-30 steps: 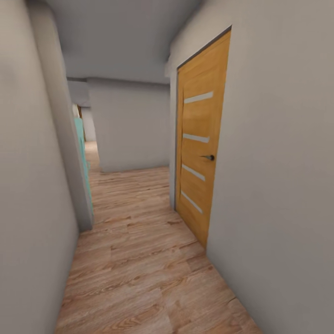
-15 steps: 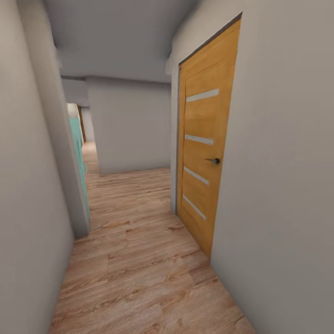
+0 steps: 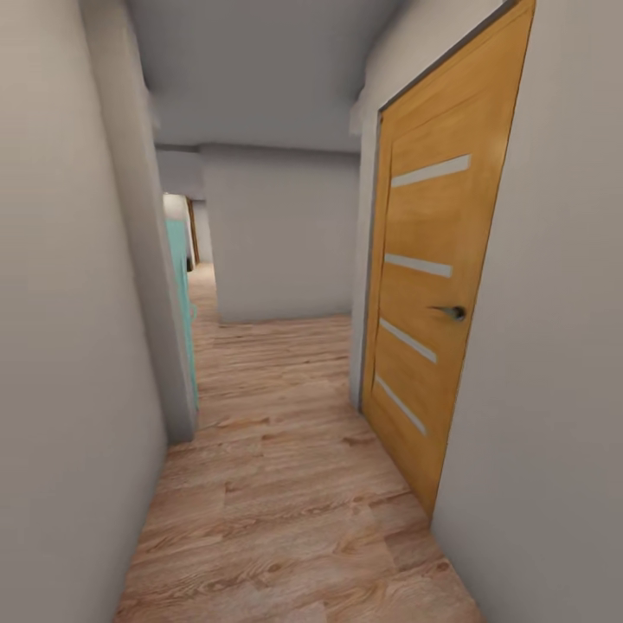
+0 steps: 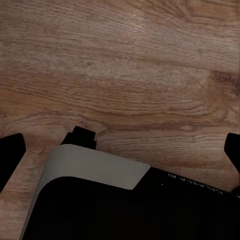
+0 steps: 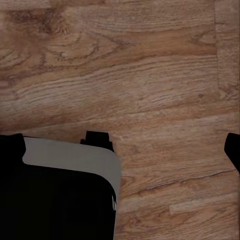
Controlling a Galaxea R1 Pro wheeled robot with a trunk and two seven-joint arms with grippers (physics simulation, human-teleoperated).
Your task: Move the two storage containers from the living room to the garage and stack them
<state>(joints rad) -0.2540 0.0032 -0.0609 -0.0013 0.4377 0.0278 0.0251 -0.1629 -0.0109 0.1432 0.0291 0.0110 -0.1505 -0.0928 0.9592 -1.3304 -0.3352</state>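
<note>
The two storage containers are out of view, and so are the living room and the garage. I am in a narrow hallway with light wood planks (image 3: pixel 285 484) underfoot. My left gripper (image 4: pixel 120 150) hangs open over the planks, its black fingertips (image 4: pixel 10 155) far apart with nothing between them. The right gripper (image 5: pixel 122 147) is likewise open and empty above the planks, its fingertips (image 5: pixel 233 150) at the picture's edges. Part of my grey and black base (image 4: pixel 95 170) lies under both grippers.
A shut orange wooden door (image 3: pixel 433 294) with a dark handle (image 3: pixel 452 312) stands close on the right. White walls (image 3: pixel 61 346) hem in both sides. A teal panel (image 3: pixel 182 285) sits at a left opening, and a white wall (image 3: pixel 281 234) blocks straight ahead, with the passage continuing to its left.
The whole head view has shifted: I have rolled forward along the hallway, so the orange door looms larger and further right. Both grippers' earlier state is not shown.
</note>
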